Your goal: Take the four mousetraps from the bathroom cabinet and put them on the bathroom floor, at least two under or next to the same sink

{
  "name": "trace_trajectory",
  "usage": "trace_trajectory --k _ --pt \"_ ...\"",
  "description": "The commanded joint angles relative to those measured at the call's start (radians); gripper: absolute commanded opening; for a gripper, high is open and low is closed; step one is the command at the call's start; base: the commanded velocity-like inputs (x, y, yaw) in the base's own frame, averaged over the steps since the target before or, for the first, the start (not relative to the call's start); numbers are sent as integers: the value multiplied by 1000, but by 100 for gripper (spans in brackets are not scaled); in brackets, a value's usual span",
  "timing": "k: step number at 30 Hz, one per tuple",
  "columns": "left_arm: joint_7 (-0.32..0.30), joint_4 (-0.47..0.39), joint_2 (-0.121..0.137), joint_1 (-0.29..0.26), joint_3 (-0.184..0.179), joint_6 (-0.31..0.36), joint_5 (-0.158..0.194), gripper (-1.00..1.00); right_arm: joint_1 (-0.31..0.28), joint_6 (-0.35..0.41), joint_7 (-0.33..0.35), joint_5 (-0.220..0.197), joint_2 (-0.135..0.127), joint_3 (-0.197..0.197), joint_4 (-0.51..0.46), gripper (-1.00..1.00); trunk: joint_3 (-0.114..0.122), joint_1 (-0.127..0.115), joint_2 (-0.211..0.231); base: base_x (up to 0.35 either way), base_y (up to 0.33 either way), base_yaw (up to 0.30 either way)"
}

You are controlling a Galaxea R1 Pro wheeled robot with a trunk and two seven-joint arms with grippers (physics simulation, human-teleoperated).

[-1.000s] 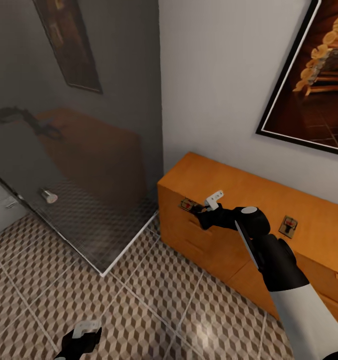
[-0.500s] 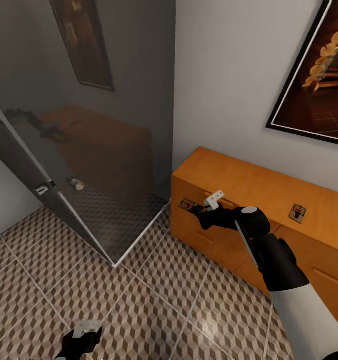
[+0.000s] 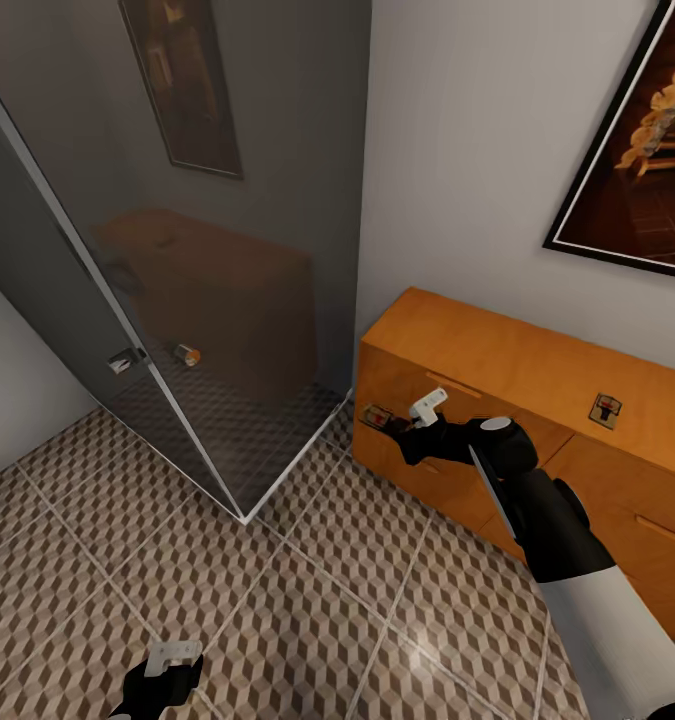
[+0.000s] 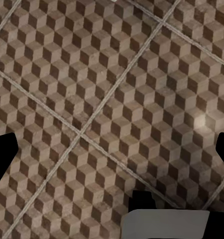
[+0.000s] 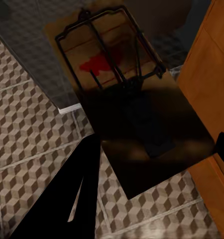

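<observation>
Holding one mousetrap (image 3: 378,417) pinched flat at its near end, the right claw (image 3: 409,424) hung off the cabinet's (image 3: 497,370) left corner, clear of the wood, with the board sticking out over the bathroom floor (image 3: 307,600). The right wrist view showed that trap (image 5: 112,64) from close by: a brown board with a dark wire frame and a red patch, its rear half lost in shadow between the fingers. Gripping it by one end probably kept the wire parts free and would let the board go down level.

A second mousetrap (image 3: 605,408) lay on the cabinet top, well apart to the right and near the front edge. The other two could not be made out.

The left claw (image 3: 167,668) hung low over the tiles, carrying nothing; whether its jaws stood wide or narrow could not be told, and the left wrist view gave just cube-patterned floor (image 4: 112,99) with pale grout lines.

The room was tight: a glass shower screen (image 3: 207,300) met the floor just beside the cabinet's end, and framed pictures hung on the pale walls. Judged from this, most of the task remained.
</observation>
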Motion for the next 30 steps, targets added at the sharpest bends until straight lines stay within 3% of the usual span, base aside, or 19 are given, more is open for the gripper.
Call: trace_trajectory --k 1,5,12,19,22,30 --pt "-2 4 0 -2 -8 -7 9 100 -1 0 9 8 -1 1 11 -100 -2 0 -2 -7 9 0" --pt "-3 4 0 -2 -8 -7 9 100 -1 -56 8 9 -2 0 128 -100 -2 0 -2 -3 3 0" --pt "-2 4 0 -2 -8 -7 9 100 -1 -268 -4 11 -1 0 408 -100 -2 0 -2 0 0 0" --pt "-3 4 -1 -2 -8 -7 9 100 -1 -519 -69 11 -1 0 741 -100 -2 0 -2 0 0 0" --pt "-3 4 0 -2 -8 -7 9 100 -1 -680 -87 11 -2 0 917 -100 -2 0 -2 0 0 0" --pt "-3 4 0 -2 -8 -7 9 100 -1 -953 -107 7 -24 0 1217 -100 -2 0 -2 0 0 0"
